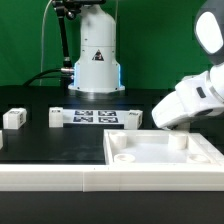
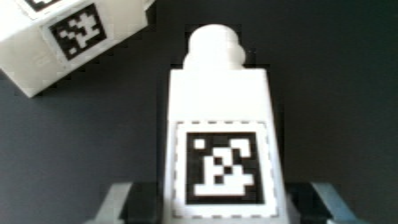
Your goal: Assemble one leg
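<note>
In the wrist view a white leg (image 2: 222, 120) lies on the black table, tag face up, with its rounded peg end pointing away from me. My gripper (image 2: 224, 203) straddles it. One grey finger (image 2: 121, 203) stands on each side, and the jaws are closed on the leg. In the exterior view my gripper (image 1: 163, 118) hangs low behind the large white panel (image 1: 165, 152), and this leg is hidden there. Two other legs (image 1: 13, 118) (image 1: 55, 117) lie at the exterior view's left.
The marker board (image 1: 100, 117) lies in front of the robot base. A long white rail (image 1: 50, 178) runs along the front. In the wrist view another white tagged part (image 2: 63, 40) lies close beside the leg's far end; I cannot tell which part it is.
</note>
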Tool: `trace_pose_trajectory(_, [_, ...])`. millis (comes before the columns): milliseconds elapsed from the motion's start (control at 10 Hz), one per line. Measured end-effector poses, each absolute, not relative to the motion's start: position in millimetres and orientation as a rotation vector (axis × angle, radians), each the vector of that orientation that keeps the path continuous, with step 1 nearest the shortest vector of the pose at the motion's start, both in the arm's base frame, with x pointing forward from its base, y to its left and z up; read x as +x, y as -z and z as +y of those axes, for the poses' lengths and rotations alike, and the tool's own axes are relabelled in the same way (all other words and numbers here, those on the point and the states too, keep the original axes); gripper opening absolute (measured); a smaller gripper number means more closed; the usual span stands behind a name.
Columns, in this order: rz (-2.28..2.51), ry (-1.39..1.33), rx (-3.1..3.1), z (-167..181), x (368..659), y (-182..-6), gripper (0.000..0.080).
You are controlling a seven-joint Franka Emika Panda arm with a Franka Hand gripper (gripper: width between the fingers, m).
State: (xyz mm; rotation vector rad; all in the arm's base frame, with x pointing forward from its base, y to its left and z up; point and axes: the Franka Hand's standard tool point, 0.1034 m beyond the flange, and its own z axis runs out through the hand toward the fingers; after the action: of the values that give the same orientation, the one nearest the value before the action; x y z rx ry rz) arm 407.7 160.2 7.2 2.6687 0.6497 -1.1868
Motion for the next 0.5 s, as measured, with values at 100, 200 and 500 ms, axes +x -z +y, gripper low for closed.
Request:
trace_pose_trajectory(100, [0.65, 1.187, 2.669, 160, 408, -7.2, 0.0291])
trace_pose_trajectory(200, [0.653, 1.192, 2.668, 160, 408, -8.8, 0.0291])
trace_pose_trajectory(500, [0.68, 1.211, 2.7, 154, 423, -67.5, 0.0291])
